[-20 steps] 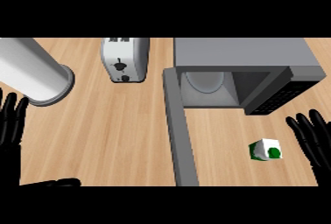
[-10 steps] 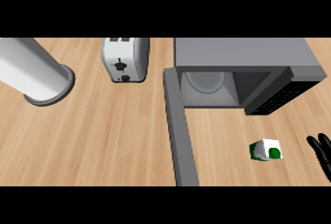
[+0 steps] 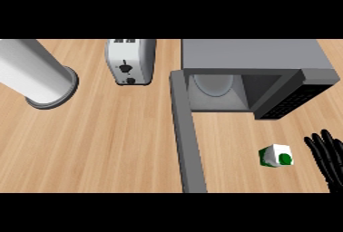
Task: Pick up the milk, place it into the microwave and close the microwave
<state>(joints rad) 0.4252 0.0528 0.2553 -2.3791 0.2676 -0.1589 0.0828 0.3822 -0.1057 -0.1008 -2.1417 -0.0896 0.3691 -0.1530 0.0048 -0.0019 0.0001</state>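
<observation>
The milk (image 3: 276,156) is a small white carton with a green cap and green markings, standing on the wooden counter (image 3: 100,145) in front of the microwave (image 3: 254,77) and to the right of its door (image 3: 185,136), which is swung wide open toward the near edge. The right hand (image 3: 327,156) shows at the right border of the head view, just beside the carton but apart from it, its fingers straight and spread, holding nothing; the left hand does not show at all. A carton like this probably handles as a light, fairly stiff box with smooth, somewhat slippery sides, and it would likely dent or tip if squeezed near the top or nudged off centre. The sensible hold looks to be across two opposite flat sides around mid-height, thumb on one face and fingers on the other, below the cap, so it stays upright on the way into the open oven cavity. A toaster (image 3: 130,61) and a tall grey cylinder (image 3: 36,74) stand well apart to the left, out of the way.
</observation>
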